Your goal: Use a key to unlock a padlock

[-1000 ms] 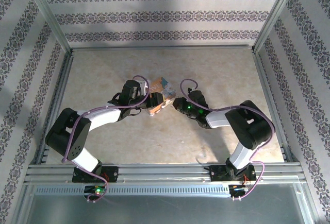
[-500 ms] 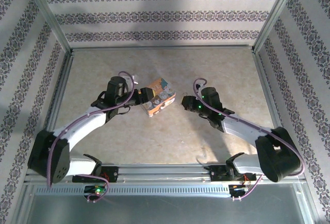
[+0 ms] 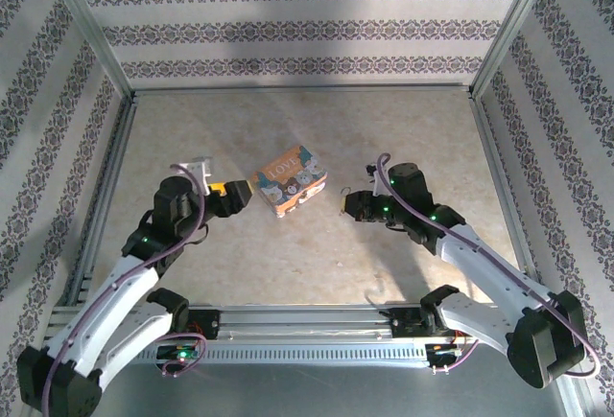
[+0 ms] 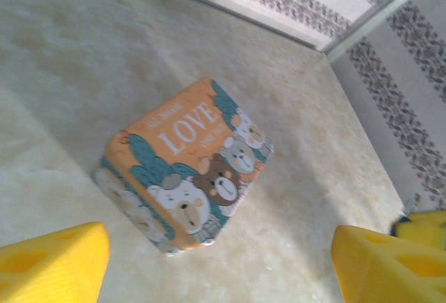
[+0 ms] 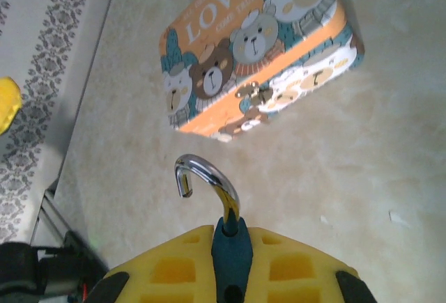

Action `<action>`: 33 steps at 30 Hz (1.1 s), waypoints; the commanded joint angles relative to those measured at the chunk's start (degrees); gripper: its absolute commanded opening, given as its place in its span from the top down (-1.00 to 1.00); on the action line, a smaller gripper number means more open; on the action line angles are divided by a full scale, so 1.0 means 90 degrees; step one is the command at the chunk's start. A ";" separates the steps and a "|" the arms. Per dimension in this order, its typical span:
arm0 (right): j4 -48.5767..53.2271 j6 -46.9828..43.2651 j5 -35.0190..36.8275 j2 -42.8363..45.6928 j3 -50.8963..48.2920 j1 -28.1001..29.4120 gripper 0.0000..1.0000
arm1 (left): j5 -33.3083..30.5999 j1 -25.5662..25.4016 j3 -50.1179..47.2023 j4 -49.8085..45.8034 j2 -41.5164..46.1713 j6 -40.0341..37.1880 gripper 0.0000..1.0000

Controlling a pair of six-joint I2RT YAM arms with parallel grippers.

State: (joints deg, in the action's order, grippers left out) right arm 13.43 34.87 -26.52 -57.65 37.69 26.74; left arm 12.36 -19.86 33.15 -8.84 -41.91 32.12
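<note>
Fingers (image 5: 171,268) of our right gripper (image 5: 230,239) are clamped on the padlock (image 5: 227,223). They pinch its teal body, and its silver shackle, free at one end, points toward the LOVE box (image 5: 258,45) on the table (image 3: 403,129). Our left gripper (image 4: 219,268) is spread wide and holds nothing, near the box's other side.

Box (image 3: 289,180) between left tool (image 3: 239,195) and right tool (image 3: 351,204); padlock (image 5: 231,242) seemingly in latter.

2 white-shelled arms (image 3: 120,288), black joints; purple cables (image 3: 391,179) along each; green base lights (image 3: 180,351); yellow pocketed claw fingers (image 4: 56,261)
</note>
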 commanded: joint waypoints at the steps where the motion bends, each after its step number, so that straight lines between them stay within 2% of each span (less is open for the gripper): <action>1: 0.0921 -0.0183 -0.0276 0.0268 0.0216 0.0180 1.00 | -0.1112 0.0081 -0.0245 -0.0649 0.0638 -0.0115 -0.74; 8: 0.1383 -0.0033 -0.0111 0.0470 0.0153 0.0875 1.00 | -0.2087 0.0088 -0.0639 -0.1329 0.1818 0.0188 -0.84; 15: 0.1164 0.0393 0.0219 0.0247 -0.0071 0.1509 1.00 | -0.2384 0.0091 -0.0724 -0.2008 0.2401 0.0349 -0.86; 24: 0.0261 0.0685 0.0248 -0.1019 -0.0204 0.2093 1.00 | -0.2434 0.0094 -0.0649 -0.2442 0.2710 0.0387 -0.86; 33: -0.0649 0.0811 -0.0126 -0.2382 -0.0118 0.2282 1.00 | -0.2544 0.0088 -0.0587 -0.2527 0.2718 0.0394 -0.89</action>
State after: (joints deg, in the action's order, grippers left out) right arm 12.01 41.01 -25.91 -77.23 36.25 46.41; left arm -9.19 -19.75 26.98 -29.67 -18.13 34.98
